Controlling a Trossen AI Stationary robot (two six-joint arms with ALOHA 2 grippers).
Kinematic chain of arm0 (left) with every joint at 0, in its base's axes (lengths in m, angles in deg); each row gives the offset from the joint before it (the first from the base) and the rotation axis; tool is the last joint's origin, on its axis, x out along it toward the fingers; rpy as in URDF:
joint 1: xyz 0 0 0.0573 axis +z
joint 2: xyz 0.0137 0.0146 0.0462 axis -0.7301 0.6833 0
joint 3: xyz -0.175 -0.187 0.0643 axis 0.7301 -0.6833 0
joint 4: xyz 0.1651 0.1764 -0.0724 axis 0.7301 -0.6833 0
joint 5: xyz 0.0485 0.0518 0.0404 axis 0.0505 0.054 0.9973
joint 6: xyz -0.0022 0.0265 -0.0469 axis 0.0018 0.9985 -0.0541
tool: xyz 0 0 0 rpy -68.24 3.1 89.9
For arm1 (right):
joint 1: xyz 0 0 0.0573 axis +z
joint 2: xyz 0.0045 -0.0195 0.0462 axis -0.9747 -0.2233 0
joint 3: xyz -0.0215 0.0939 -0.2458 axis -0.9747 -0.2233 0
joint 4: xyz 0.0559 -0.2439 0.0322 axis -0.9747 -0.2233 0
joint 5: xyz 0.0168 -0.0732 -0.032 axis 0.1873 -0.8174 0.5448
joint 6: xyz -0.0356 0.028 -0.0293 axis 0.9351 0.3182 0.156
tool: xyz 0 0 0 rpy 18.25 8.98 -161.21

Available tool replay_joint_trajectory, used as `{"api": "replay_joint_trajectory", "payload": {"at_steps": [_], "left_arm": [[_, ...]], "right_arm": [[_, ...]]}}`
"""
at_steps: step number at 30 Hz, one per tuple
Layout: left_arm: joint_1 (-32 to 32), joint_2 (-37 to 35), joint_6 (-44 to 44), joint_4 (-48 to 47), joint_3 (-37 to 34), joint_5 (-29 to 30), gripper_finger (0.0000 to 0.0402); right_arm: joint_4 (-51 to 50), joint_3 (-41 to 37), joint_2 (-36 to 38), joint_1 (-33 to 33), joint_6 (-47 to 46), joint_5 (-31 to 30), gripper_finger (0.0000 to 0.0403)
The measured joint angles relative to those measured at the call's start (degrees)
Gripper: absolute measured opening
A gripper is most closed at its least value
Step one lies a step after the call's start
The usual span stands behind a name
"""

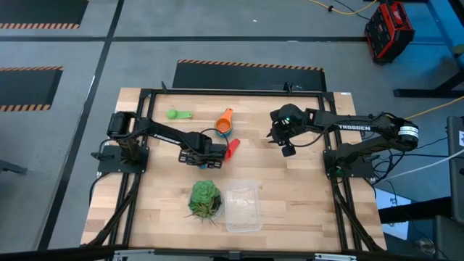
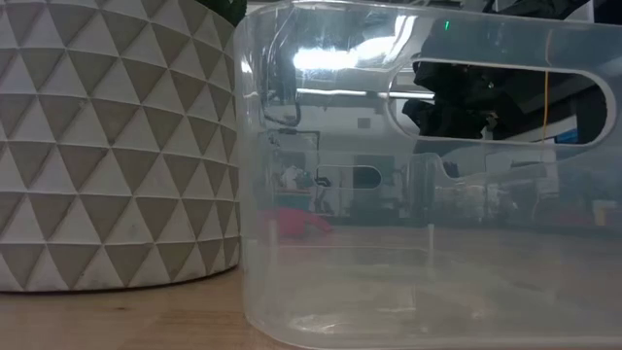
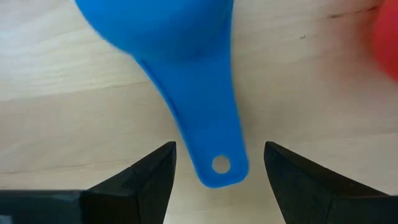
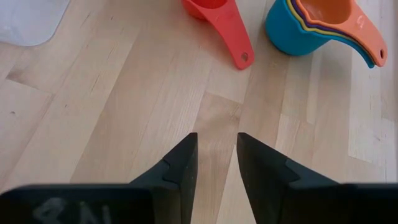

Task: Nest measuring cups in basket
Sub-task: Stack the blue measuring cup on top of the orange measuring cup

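Left claw (image 3: 217, 177) open astride blue cup (image 3: 186, 74) handle on tabletop (image 1: 304, 188); right claw (image 4: 217, 162) empty, fingers slightly parted; basket (image 1: 242, 205) empty

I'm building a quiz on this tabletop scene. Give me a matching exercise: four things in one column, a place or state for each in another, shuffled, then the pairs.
Things:
1. green cup
2. basket
3. left pincer
4. right pincer

States:
A. open, straddling a blue cup handle
B. lying alone toward the table's far edge
C. above bare wood, nothing between its fingers
D. beside the leafy ball

Pairs: 1-B, 2-D, 3-A, 4-C
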Motion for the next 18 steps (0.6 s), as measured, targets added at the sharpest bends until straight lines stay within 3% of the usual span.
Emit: {"api": "replay_joint_trajectory", "payload": {"at_steps": [18], "left_arm": [[0.0, 1.1, 0.6, 1.3, 0.0, 2.5, 0.0236]], "right_arm": [[0.0, 0.0, 0.0, 0.0, 0.0, 0.0, 0.0117]]}}
